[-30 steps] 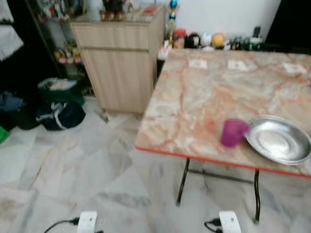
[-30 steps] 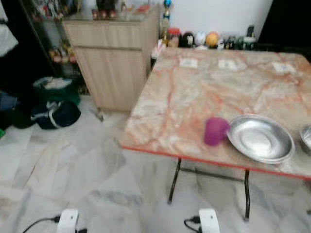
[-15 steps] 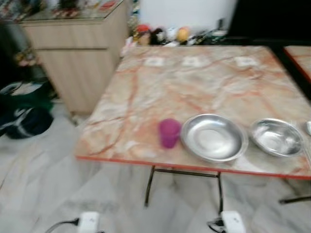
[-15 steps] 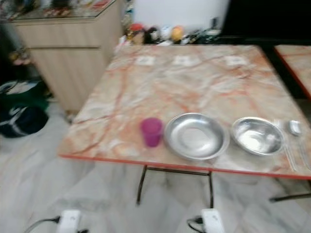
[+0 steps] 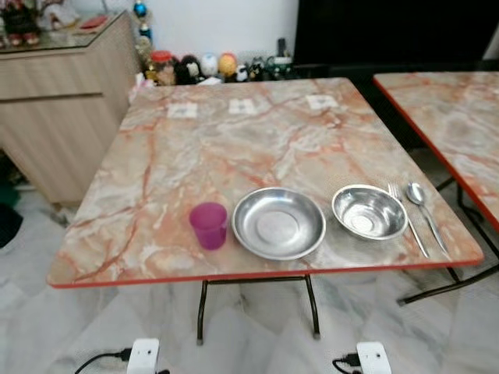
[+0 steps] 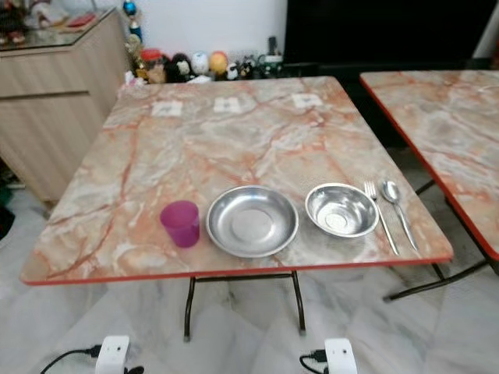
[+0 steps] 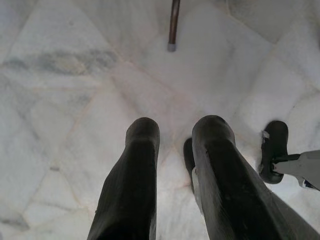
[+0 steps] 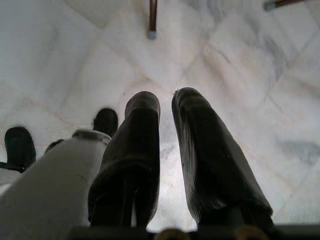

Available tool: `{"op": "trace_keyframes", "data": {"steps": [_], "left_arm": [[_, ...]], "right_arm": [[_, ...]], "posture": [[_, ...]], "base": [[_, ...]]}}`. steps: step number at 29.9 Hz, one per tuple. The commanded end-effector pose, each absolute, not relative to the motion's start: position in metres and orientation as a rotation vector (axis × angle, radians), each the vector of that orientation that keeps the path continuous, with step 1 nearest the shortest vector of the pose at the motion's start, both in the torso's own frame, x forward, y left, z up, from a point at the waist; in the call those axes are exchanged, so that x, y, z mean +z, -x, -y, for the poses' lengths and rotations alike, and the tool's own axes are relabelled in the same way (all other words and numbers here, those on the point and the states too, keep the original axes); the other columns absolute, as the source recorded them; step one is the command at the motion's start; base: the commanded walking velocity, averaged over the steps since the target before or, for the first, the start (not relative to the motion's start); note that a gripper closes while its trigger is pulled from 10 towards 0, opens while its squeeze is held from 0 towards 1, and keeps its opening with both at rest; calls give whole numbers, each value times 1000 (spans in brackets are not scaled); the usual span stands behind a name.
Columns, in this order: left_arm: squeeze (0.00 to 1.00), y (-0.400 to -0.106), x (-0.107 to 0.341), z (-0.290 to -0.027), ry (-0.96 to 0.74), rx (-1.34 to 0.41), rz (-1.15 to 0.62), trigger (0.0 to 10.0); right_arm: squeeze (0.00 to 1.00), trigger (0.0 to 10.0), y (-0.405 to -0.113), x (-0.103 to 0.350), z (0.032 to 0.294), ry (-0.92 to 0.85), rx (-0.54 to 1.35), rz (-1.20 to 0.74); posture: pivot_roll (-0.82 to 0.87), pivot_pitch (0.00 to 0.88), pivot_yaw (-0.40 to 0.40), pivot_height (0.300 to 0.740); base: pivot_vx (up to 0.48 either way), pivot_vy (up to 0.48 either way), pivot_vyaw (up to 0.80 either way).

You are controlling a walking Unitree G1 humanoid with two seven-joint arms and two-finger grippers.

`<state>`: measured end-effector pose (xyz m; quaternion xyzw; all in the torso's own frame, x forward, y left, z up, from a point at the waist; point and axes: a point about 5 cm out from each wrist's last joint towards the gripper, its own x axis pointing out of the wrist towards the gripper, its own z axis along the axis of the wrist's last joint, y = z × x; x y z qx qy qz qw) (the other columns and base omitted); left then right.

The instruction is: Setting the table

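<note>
Table (image 5: 234,156) now centred; spoon (image 5: 421,204) revealed.

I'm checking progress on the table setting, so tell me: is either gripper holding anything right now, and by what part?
Nothing is held. The left gripper and right gripper both hang open over the floor, with bare tile between their fingers.

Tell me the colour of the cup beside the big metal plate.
The cup is purple-magenta, clearest in the right eye view.
</note>
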<state>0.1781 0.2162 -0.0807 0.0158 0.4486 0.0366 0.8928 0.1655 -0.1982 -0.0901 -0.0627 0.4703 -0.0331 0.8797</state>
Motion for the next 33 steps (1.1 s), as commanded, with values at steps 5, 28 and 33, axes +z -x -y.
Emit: {"op": "trace_keyframes", "data": {"steps": [5, 28, 33], "left_arm": [[0, -190, -75, -219, -106, 69, -912, 10000], [0, -181, -80, -217, -120, 55, -943, 10000], [0, -180, -81, -212, -117, 44, -947, 10000]], "right_arm": [[0, 10000, -184, -78, 217, -244, -212, -893], [0, 10000, -211, -63, 207, -285, -255, -696], [0, 10000, -206, -66, 202, -300, -247, -702]], "posture": [[-39, 0, 11, 740], [-65, 10, 13, 740], [-79, 14, 16, 740]], "base": [[0, 363, 0], [0, 43, 36], [0, 0, 0]]}}
